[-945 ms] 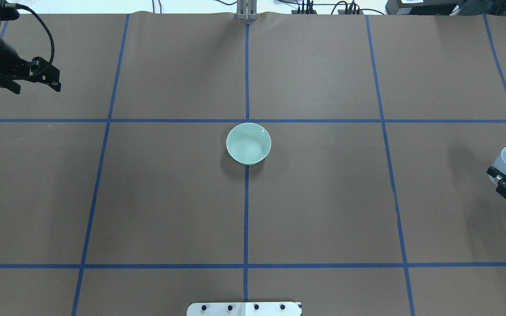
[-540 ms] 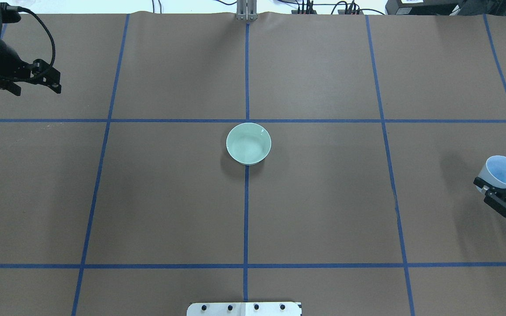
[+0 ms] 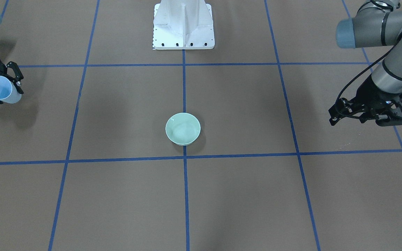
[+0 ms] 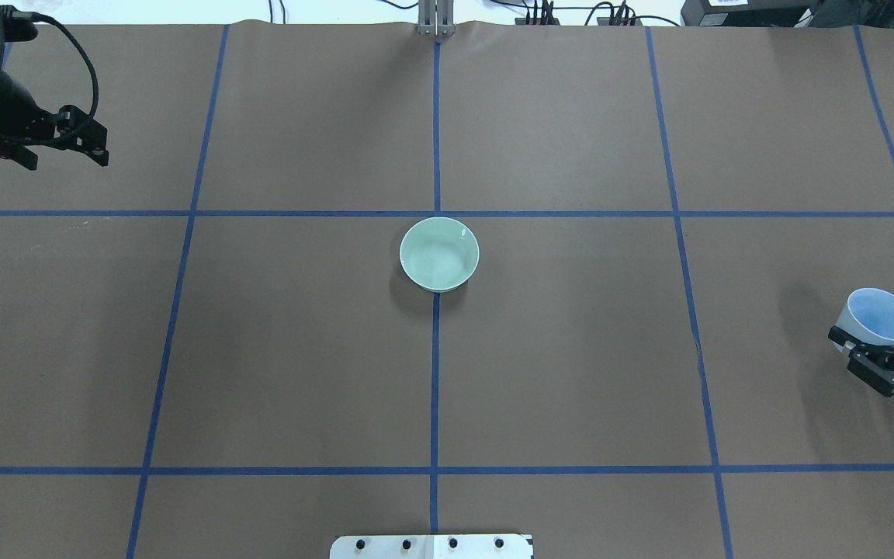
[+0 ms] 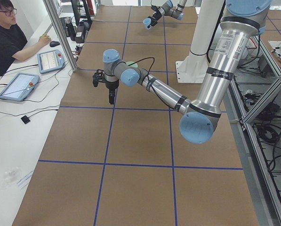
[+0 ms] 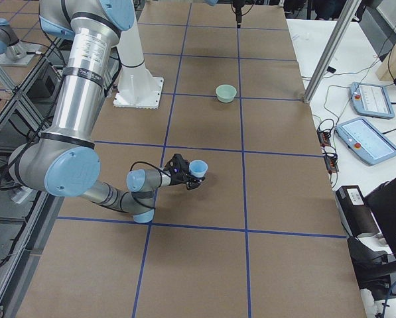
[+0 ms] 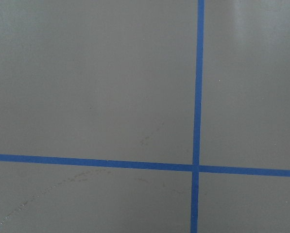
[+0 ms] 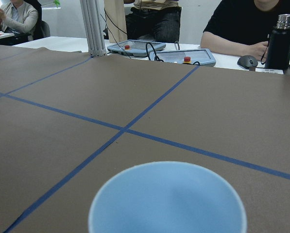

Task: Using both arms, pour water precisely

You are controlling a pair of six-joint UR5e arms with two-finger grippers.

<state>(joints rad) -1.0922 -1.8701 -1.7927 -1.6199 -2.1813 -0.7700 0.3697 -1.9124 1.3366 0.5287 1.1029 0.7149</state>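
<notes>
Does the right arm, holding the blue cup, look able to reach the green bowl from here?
Probably yes. Only open table lies between the right gripper, shut on the blue cup, and the green bowl; the left gripper is far aside.

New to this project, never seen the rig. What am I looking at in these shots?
Two robot arms on a white pedestal share a brown table taped into blue squares. Views: one from above, one facing the robot, one from each table end, one on each wrist. A pale green bowl sits mid-table. The right end effector grips a light blue cup; the left end effector is open and empty. A person sits at a desk alongside.
</notes>
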